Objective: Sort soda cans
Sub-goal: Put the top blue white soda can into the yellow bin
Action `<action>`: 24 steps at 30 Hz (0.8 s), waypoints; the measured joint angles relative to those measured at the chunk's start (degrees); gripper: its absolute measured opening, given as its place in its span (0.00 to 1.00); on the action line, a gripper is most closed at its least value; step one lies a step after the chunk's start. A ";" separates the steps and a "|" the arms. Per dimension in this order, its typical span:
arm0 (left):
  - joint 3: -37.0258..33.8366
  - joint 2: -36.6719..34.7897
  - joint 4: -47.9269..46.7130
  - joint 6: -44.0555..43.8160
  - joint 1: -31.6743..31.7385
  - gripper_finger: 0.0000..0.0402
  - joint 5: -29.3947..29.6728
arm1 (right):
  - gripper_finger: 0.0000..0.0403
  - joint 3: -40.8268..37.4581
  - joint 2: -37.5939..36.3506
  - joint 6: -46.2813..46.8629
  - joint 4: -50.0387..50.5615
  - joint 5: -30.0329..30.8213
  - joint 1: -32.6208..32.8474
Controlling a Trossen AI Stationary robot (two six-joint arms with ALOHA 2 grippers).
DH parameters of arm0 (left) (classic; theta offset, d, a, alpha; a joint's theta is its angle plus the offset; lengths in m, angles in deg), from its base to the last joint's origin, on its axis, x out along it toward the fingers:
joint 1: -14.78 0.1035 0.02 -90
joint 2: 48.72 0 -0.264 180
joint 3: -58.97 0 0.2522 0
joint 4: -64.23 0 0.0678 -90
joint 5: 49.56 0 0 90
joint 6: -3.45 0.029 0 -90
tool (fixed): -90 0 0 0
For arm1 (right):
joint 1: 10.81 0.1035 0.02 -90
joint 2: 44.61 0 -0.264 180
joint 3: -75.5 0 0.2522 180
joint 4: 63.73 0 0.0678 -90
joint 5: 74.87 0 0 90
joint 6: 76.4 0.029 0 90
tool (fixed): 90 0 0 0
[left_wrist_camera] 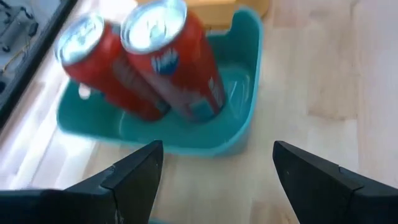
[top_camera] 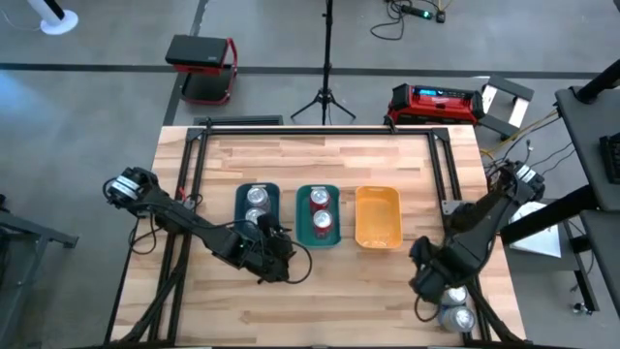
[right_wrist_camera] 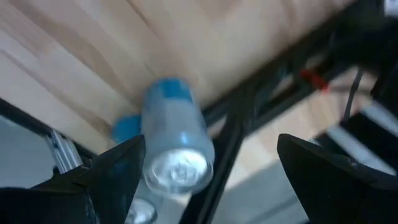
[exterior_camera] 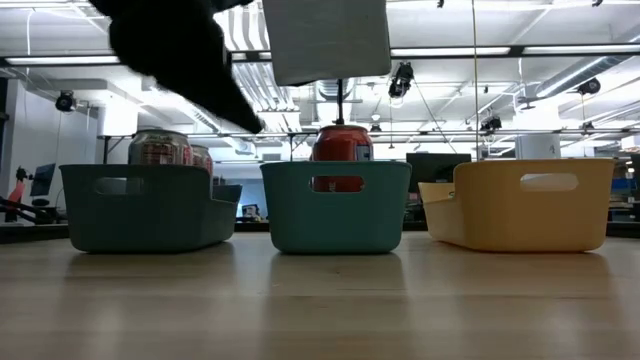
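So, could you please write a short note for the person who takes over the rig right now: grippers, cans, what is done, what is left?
Left gripper: open, holding nothing, just in front of the middle teal tray.
Right gripper: open, at the table's near right corner, above a bluish silver can; not yet gripping it.
Done: two red cans stand in the middle tray; two silver cans stand in the left teal tray.
Left: two silver cans wait at the near right corner. The orange tray holds no can.
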 joint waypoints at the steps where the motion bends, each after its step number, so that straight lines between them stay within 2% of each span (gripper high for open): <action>1: 0.63 0.16 0.29 0.73 0.02 0.72 -0.01 | 0.89 -0.84 -0.25 1.38 -0.42 -1.60 0.85; 4: 2.15 0.82 0.26 2.07 0.00 0.72 -0.05 | 0.89 -2.32 -1.29 6.38 -2.85 -4.91 2.85; 10: 3.82 2.05 0.04 5.05 0.11 0.72 -0.09 | 0.89 -3.59 -2.85 15.02 -6.83 -5.21 5.82; 17: 6.26 3.78 0.18 7.34 0.37 0.72 -0.08 | 0.89 -3.03 -1.68 19.64 -8.94 -5.19 8.20; 24: 7.02 4.74 0.10 8.39 0.44 0.72 -0.07 | 0.89 -6.87 -2.63 23.73 -13.88 -5.12 10.37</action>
